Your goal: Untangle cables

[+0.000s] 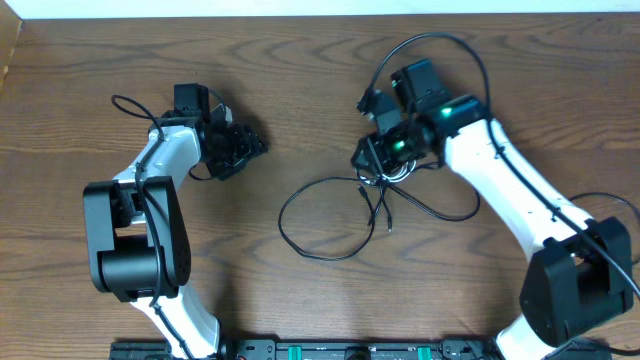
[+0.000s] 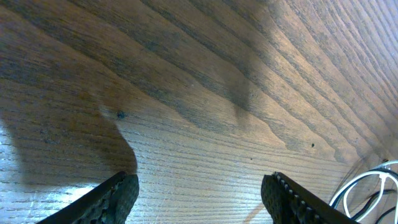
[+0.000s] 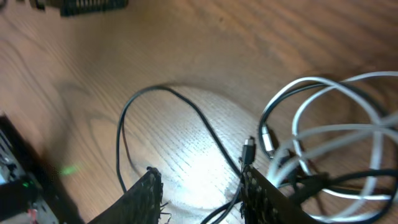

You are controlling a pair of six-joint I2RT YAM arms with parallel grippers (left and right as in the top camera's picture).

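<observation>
The white cord (image 3: 311, 81) and black cord (image 3: 205, 126) lie tangled on the worktop (image 1: 300, 80) at centre right of the overhead view, just below the right jaws, which stand apart. The left jaws, likewise apart and empty, are positioned well apart from them.

A wooden table (image 1: 300, 80) with dark brown, streaked grain fills nearly every view. Beyond the table's far edge runs a pale white strip (image 1: 300, 8), and at its far left corner shows a tan sliver (image 1: 7, 50). Soft light leaves a sheen and faint shadows on the tabletop.
</observation>
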